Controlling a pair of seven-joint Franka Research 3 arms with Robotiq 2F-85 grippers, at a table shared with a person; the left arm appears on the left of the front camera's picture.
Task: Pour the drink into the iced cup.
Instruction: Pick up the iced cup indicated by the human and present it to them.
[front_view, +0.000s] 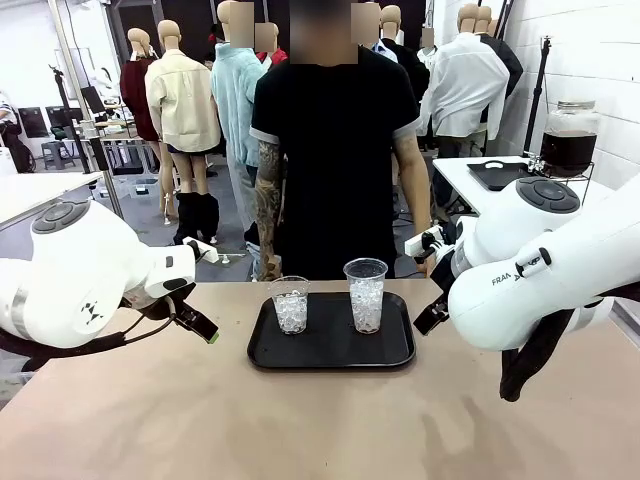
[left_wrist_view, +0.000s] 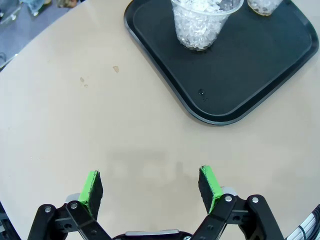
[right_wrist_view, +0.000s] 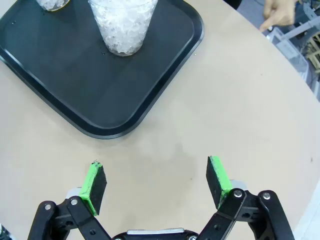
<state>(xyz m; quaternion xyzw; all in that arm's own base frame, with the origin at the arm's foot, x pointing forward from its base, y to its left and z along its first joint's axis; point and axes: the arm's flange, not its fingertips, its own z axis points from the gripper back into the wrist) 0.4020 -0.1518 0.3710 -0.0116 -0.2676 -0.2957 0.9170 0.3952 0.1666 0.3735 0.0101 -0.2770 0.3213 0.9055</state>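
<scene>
Two clear cups packed with ice stand side by side on the black tray (front_view: 330, 355) in the middle of the worktop (front_view: 300, 430): a shorter iced cup (front_view: 291, 307) on the tray's left half and a taller iced cup (front_view: 365, 298) on its right half, apart from each other. No vessel of drink can be made out on or beside the tray. The only dark liquid in sight fills a glass jar (front_view: 570, 140) on a side table well beyond the tray's right end, and whether that is the drink I cannot tell. The person (front_view: 335, 150) stands just behind the tray's far edge. The left pincer (left_wrist_view: 152, 182) hangs over bare worktop off the tray's left corner, jaws spread wide and empty. The right pincer (right_wrist_view: 157, 182) does the same off the tray's right corner, just as wide and holding nothing. The cups look like thin plastic, so they should flex under a hard squeeze. The ice would make them heavier than they look and probably cold and damp on the outside, hence slippery. A light grip across the middle of the wall, below the rim, seems safest. The drink will slosh, so its container would want a firm hold low on its body and a slow tilt over the cup's mouth.
</scene>
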